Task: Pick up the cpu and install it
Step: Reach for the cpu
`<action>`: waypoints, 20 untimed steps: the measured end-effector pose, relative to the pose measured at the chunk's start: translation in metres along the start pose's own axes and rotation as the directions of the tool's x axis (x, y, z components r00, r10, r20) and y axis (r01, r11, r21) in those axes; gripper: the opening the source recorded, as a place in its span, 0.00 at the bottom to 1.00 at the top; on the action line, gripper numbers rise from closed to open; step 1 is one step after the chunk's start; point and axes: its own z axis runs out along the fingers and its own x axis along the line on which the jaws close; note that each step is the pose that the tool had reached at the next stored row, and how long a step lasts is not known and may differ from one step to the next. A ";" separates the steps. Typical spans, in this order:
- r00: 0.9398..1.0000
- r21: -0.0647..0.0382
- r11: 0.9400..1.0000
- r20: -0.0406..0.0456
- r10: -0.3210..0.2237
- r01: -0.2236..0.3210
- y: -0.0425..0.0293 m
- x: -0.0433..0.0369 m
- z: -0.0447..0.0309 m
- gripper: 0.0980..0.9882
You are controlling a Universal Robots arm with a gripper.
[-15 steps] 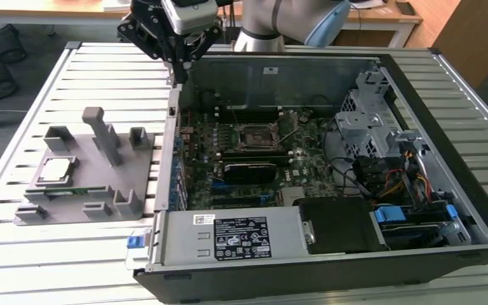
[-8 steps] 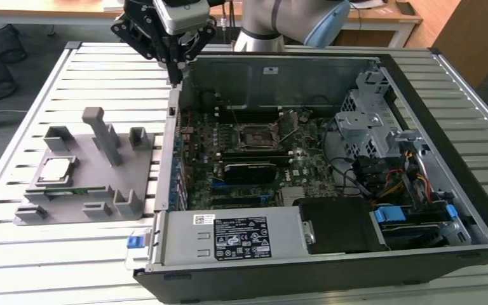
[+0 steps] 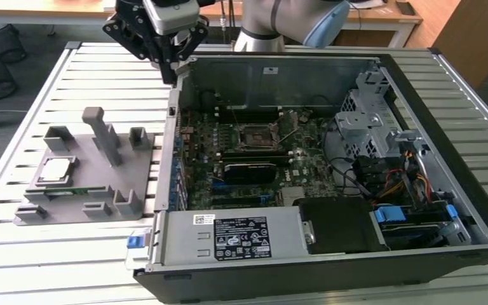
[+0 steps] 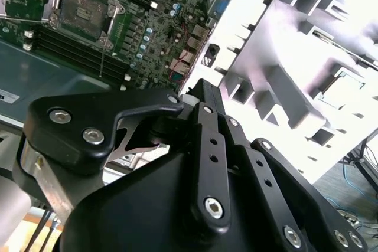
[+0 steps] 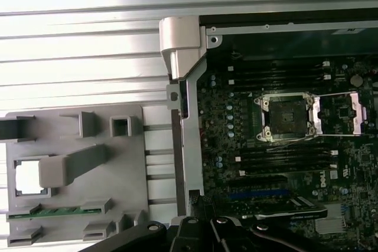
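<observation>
The slatted metal tabletop (image 3: 23,254) carries everything here. The biggest thing on it is an open computer case (image 3: 447,82) lying on its side. The robot arm (image 3: 269,19) rises behind the case's far wall. Inside the case lies the green motherboard (image 3: 312,136).

Just beside the case, on the exterior view's left, sits the grey plastic fixture (image 3: 100,190) with its posts and pockets. The hand (image 3: 170,73) hangs above the case's far corner on that side, roughly over the case wall, between fixture and motherboard. In both wrist views its links run together toward one tip, so we judge the hand (image 4: 204,90) drawn narrow, and we see nothing held in it.

On the motherboard the dark square socket (image 5: 283,116) looks bare, and its metal frame (image 5: 339,113) appears swung open to one side.

The cpu (image 3: 55,170) lies flat in a pocket of the fixture, silvery top up, well apart from the hand. In the first wrist view the cpu (image 5: 29,178) shows as a bright square partly behind a grey post, with a narrow green circuit strip (image 5: 59,212) just beside its pocket.

We judge the cpu light, stiff and thin, with a smooth top that gives little friction. Its underside is probably delicate. We would take it by two opposite edges, squarely and gently, and keep it level. The pocket walls and the nearby post leave little room on some sides.
</observation>
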 end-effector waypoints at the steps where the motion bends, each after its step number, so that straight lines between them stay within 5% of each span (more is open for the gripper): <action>1: 1.000 0.000 1.000 0.000 0.000 0.000 -0.0001 0.0013 0.0000 0.01; 20: 1.000 0.000 1.000 0.000 0.000 0.000 -0.0018 0.0235 0.0000 0.01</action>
